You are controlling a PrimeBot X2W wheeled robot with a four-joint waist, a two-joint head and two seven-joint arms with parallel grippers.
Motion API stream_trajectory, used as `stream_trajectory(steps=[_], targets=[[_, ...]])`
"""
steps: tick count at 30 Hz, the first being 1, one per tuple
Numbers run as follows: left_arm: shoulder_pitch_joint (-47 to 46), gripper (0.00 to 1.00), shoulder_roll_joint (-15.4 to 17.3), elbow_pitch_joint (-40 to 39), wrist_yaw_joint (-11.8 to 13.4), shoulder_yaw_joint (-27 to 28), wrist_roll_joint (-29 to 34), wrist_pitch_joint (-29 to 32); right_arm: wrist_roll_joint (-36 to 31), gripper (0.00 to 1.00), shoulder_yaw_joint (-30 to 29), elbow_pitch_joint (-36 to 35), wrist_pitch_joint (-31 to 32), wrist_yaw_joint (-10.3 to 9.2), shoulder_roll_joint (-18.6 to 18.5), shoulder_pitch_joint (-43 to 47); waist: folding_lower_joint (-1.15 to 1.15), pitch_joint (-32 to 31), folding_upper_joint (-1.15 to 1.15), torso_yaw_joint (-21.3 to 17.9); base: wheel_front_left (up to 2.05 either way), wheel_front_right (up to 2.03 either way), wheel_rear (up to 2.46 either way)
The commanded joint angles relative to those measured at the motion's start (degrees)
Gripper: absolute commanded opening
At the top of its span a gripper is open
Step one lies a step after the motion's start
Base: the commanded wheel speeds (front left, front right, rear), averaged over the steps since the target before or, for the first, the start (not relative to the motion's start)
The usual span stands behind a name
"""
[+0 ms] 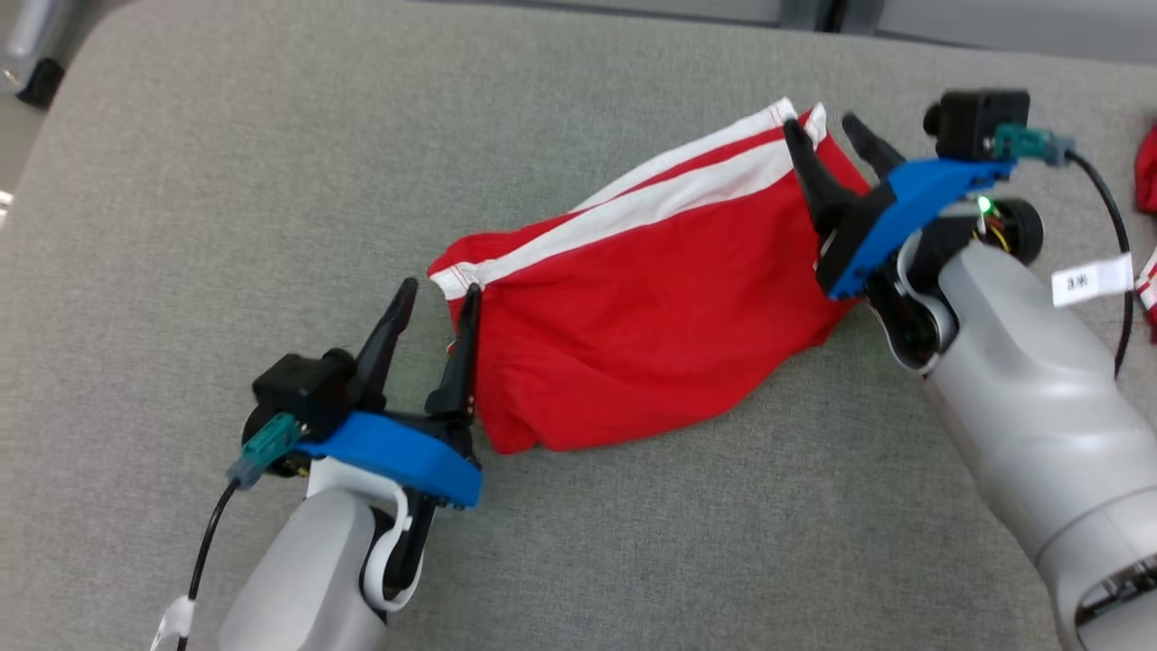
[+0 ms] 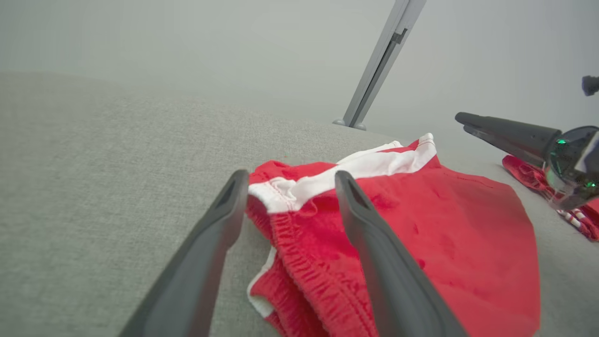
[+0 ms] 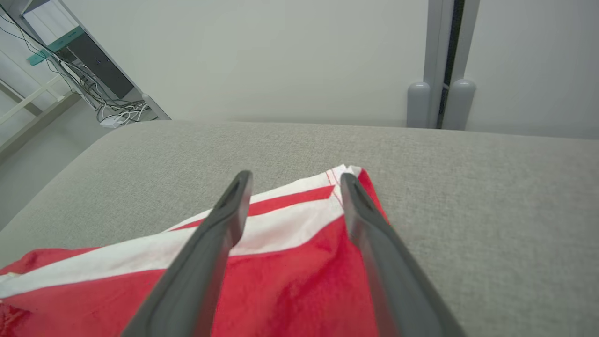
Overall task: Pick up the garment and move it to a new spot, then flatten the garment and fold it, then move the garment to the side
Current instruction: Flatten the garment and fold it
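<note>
The garment (image 1: 651, 307) is a pair of red shorts with white side stripes, lying folded on the grey cushioned surface (image 1: 271, 136). My left gripper (image 1: 438, 294) is open at its waistband end, the elastic edge (image 2: 299, 243) lying between and below the spread fingers. My right gripper (image 1: 824, 127) is open over the far hem corner (image 3: 344, 175), fingers apart above the white stripes. Neither gripper holds the cloth.
Another red and white cloth (image 1: 1146, 226) lies at the right edge of the surface, seen also as a red cloth (image 2: 552, 187) past my right arm. A wall and a grey post (image 3: 437, 65) stand behind the far edge. Cables and furniture (image 3: 93, 84) lie off the far left.
</note>
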Motion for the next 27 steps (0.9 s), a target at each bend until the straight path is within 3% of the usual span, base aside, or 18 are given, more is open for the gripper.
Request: stream_trajectory(steps=[1, 10, 17, 27], targets=[[1.95, 1.0, 0.4, -1.78, 0.67, 1.74, 1.6, -0.24, 1.01, 1.0, 1.32, -0.54, -0.45, 0.02, -1.73, 2.44, 0.01, -1.4, 0.0, -0.1, 0.0, 0.0, 0.0], [12.63, 1.0, 0.76, -12.73, 3.27, 13.98, 10.07, -0.22, 4.21, 1.0, 5.98, -0.26, 0.07, 0.02, -8.34, 8.29, 0.01, -4.06, 0.0, 1.67, 0.0, 0.0, 0.0], [19.15, 1.0, -2.18, -21.98, 6.14, 23.21, 18.86, -0.22, 5.31, 1.0, 7.55, 2.64, 0.27, 0.02, -9.16, 9.15, 0.01, -4.03, 0.0, 2.7, 0.0, 0.0, 0.0], [22.64, 1.0, -4.31, -23.21, 4.69, 25.38, 25.2, -0.19, 4.45, 1.0, 9.92, 8.55, 2.68, 0.02, -8.98, 8.06, 0.01, -3.4, 0.0, 4.18, 0.0, 0.0, 0.0]])
